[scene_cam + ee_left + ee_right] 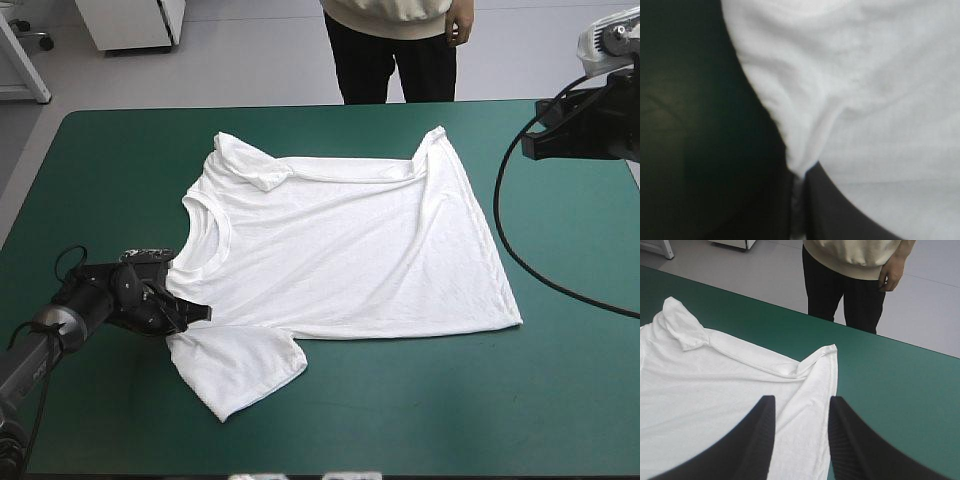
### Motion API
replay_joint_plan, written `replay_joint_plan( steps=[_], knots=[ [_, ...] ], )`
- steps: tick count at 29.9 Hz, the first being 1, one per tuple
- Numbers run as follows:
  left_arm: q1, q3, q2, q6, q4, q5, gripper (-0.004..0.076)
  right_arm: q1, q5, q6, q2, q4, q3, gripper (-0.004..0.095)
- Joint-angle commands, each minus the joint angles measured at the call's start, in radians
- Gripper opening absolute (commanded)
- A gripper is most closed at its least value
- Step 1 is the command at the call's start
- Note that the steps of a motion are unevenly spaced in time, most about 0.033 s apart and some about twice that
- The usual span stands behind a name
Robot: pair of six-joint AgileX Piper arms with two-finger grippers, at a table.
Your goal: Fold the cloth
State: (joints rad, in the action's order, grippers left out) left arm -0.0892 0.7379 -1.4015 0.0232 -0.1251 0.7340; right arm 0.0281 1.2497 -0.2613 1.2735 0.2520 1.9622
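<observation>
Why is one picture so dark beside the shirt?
Left wrist view: the left tool, shut on the T-shirt, hangs close over the teal-green cover, leaving it in shadow. High and right wrist views: even light, soft fold shadows.

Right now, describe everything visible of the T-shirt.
The T-shirt is white, thin, short-sleeved, spread almost flat on the teal-green table, collar toward its left edge. The far sleeve is folded over, the far hem corner rucked. The left gripper pinches its edge by the near sleeve; the right gripper hangs open above it.
</observation>
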Motion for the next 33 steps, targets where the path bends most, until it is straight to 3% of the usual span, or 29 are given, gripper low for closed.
replay_joint_plan(
  steps=[1, 7, 15, 24, 33],
  knots=[
    [-0.008, 0.045, -0.012, -0.080, 0.117, 0.025, -0.0009, -0.007, -0.032, -0.005, -0.022, 0.017, 0.016, 0.0320],
    [0.037, 0.204, -0.018, -0.255, 0.401, 0.030, -0.0009, -0.007, -0.032, -0.005, -0.022, 0.017, 0.016, 0.0320],
    [0.264, 0.442, -0.093, -0.148, 0.457, 0.024, -0.0009, -0.007, -0.048, -0.006, -0.009, 0.021, 0.016, 0.0319],
    [0.440, 0.598, -0.279, -0.131, 0.696, -0.020, -0.0009, -0.007, -0.060, -0.006, 0.026, 0.069, 0.016, 0.0320],
    [0.526, 0.717, -0.369, -0.115, 0.639, -0.065, -0.0008, -0.007, -0.053, -0.042, 0.052, 0.107, 0.016, 0.0322]
  ],
)
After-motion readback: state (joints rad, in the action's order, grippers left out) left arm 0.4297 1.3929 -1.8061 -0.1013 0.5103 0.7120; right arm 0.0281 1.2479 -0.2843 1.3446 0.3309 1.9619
